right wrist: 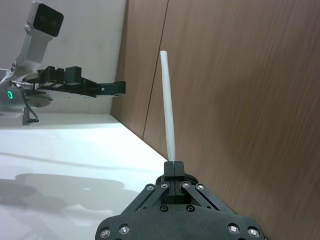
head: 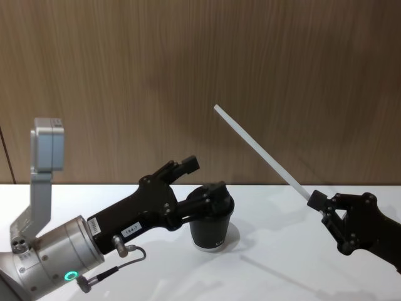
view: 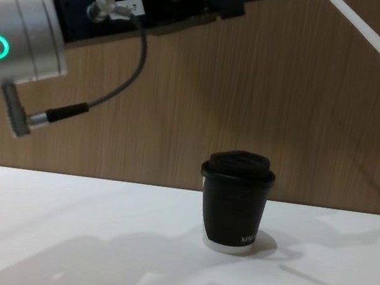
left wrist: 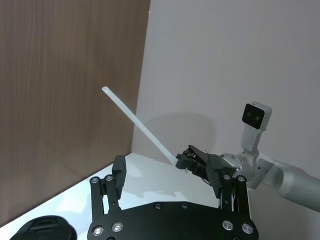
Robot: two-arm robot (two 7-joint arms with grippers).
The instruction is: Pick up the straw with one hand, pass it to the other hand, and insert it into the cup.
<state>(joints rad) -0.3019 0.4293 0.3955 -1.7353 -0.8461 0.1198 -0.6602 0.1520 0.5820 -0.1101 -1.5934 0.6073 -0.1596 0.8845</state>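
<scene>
My right gripper hangs over the table's right side, shut on the lower end of the white straw. The straw slants up and to the left, with its free end high in front of the wall. In the right wrist view the straw rises straight out of the closed fingertips. The black lidded cup stands upright mid-table. Just above and in front of it is my left gripper, on its silver wrist with a green ring, open and holding nothing. The straw's free end lies roughly above the left gripper's fingertips.
A white table carries the cup, and a brown wood-panel wall stands close behind it. A grey camera bracket rises from the left wrist. In the chest view the cup stands alone below the left arm.
</scene>
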